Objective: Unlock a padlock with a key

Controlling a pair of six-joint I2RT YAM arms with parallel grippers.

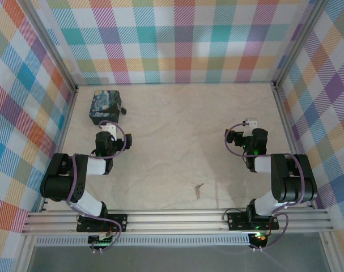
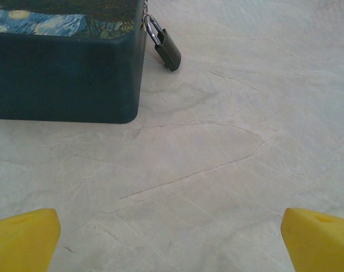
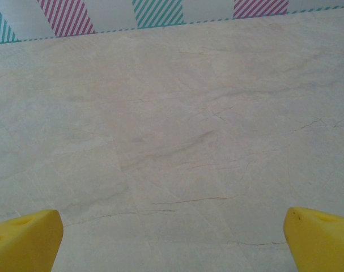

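Dark-blue tin box printed with a starry night [image 1: 105, 107] stands on the pale, marble-patterned table [image 1: 177, 141]. A small dark-bodied padlock with a silvery shackle [image 2: 167, 50] hangs tilted just beside the tin's right side, its shackle meeting the tin's upper corner. A thin grey-brown mark in the marble pattern lies well apart from the tin, to its right and nearer the arm bases. The left gripper [image 2: 170, 243] hovers near the tin's front, yellow fingertips [image 2: 21, 241] spread wide, holding nothing. The right gripper [image 3: 172, 243], far right of the tin, is equally wide and empty.
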